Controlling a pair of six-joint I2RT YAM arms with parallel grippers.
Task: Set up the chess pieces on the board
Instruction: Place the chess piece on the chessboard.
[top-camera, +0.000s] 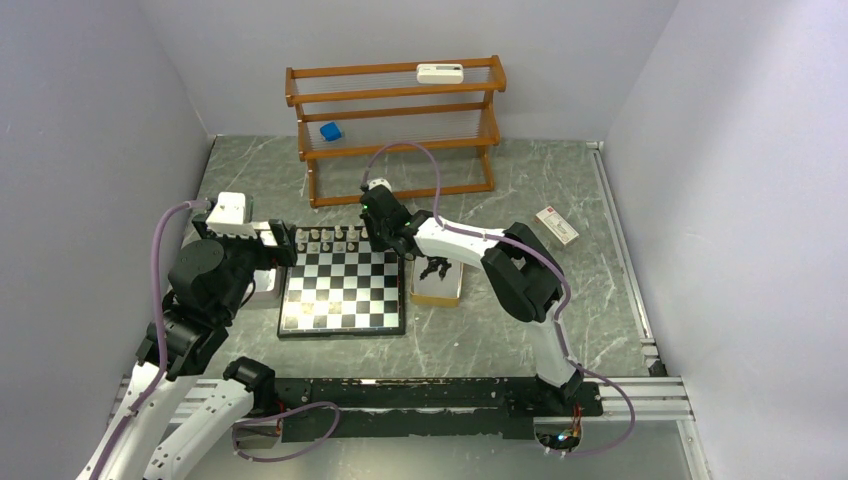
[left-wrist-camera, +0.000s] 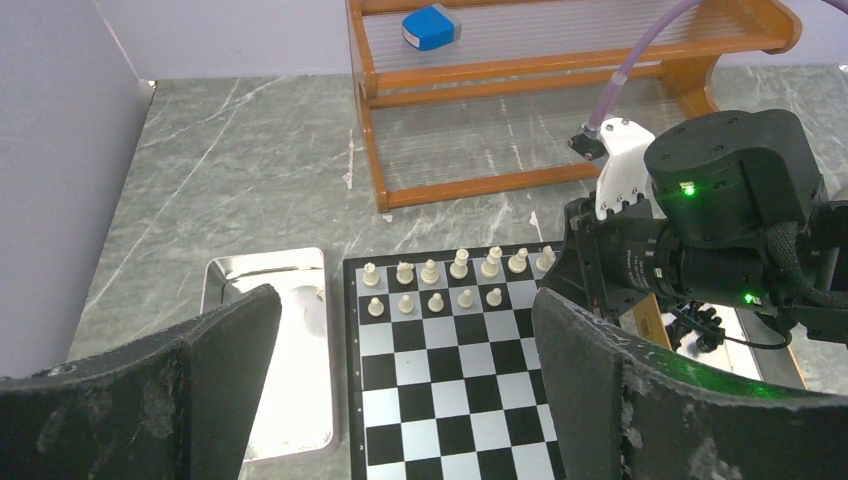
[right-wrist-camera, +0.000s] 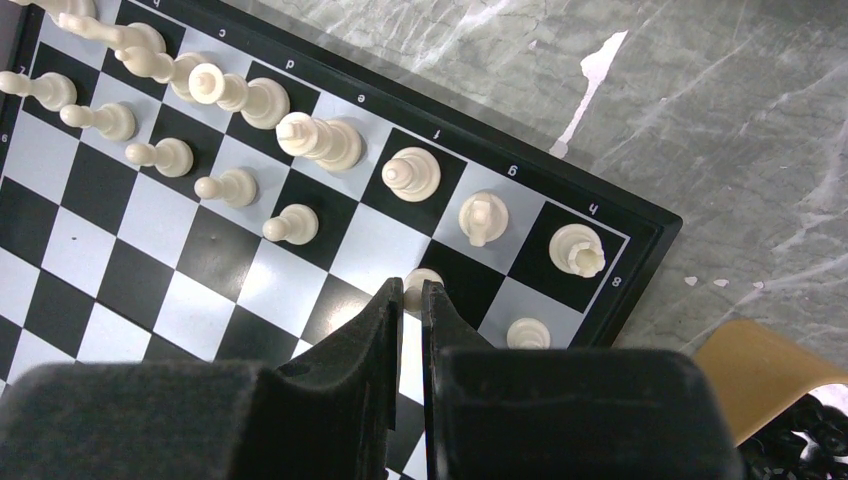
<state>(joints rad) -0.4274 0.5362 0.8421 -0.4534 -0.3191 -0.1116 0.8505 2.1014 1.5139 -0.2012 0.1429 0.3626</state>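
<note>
— What is the right claw (right-wrist-camera: 413, 290) doing?
— It's pressed nearly together, pinching a cream pawn (right-wrist-camera: 424, 281) at its tips, just above the board (right-wrist-camera: 100, 270).
— And the other cream pieces (right-wrist-camera: 320, 140)?
— They stand in two rows just beyond those tips.
— The left claw (left-wrist-camera: 405, 300)?
— Spread wide and empty, with the board ahead of it.

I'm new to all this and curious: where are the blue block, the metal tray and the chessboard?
blue block (left-wrist-camera: 430, 26): left wrist view, its top face.
metal tray (left-wrist-camera: 305, 370): left wrist view, bare floor.
chessboard (top-camera: 345, 295): top external view, empty middle square.
</note>
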